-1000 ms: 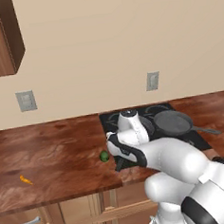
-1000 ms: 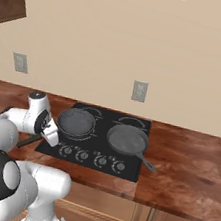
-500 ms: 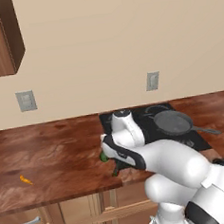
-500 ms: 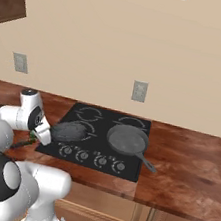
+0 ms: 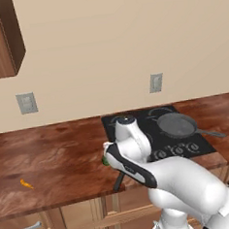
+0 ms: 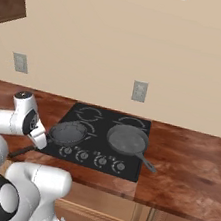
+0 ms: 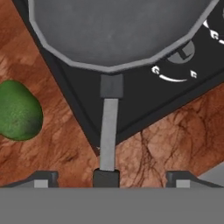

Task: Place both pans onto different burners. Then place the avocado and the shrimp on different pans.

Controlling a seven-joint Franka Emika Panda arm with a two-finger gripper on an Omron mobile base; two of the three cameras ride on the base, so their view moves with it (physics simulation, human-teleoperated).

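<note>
One pan (image 7: 118,30) rests on the front left burner of the black cooktop (image 6: 133,167); its thin handle (image 7: 108,131) runs back over the counter edge between my fingertips (image 7: 41,179) without touching them. My gripper (image 7: 111,179) is open, astride that handle. The same pan (image 6: 68,132) lies left of the second pan (image 6: 126,139), which sits on the front right burner. The second pan (image 5: 175,124) points its handle to the right. The green avocado (image 7: 17,109) lies on the counter beside the cooktop's corner. The orange shrimp (image 5: 25,183) lies far left on the counter.
The two back burners (image 6: 89,113) show bare rings. Dark knobs (image 6: 82,154) line the cooktop's front edge. Brown counter (image 5: 57,160) stretches left of the cooktop. A wall cabinet (image 5: 1,38) hangs at the upper left, and outlets (image 5: 156,82) are on the wall.
The jaws have opened and let go of the left pan's handle. The pan now rests on the front left burner, and the hand has drawn back a little to the left.
</note>
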